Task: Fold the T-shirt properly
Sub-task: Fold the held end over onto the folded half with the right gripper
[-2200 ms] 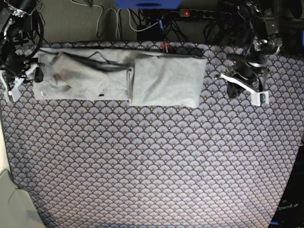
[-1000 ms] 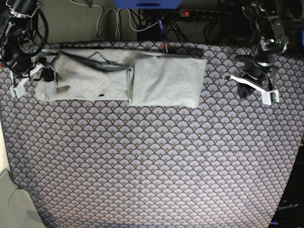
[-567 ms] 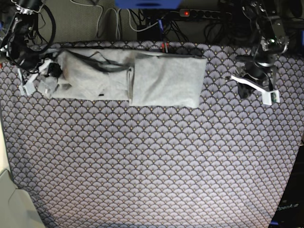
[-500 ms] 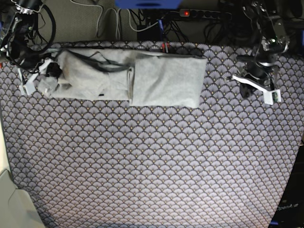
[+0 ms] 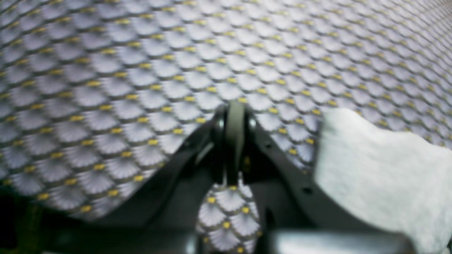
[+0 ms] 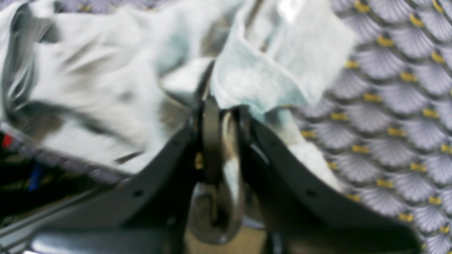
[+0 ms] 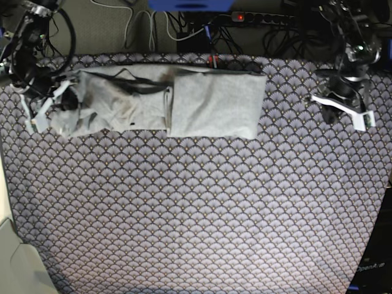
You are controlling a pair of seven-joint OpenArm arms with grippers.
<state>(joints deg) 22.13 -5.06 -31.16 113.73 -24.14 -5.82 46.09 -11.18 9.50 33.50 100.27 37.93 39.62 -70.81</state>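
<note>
The pale grey T-shirt lies as a long band along the far edge of the fan-patterned table cloth. Its right part is folded flat and its left end is bunched up. My right gripper is at that left end. In the right wrist view it is shut on a fold of the T-shirt, which is raised off the cloth. My left gripper hangs to the right of the shirt, apart from it. In the left wrist view it is shut, with nothing between its fingers.
A power strip and cables lie beyond the table's far edge. A blurred pale patch fills the lower right of the left wrist view; I cannot tell what it is. The table's left edge runs beside pale flooring.
My right gripper has shut on the shirt's left end. The left arm has drifted right, away from the shirt.
</note>
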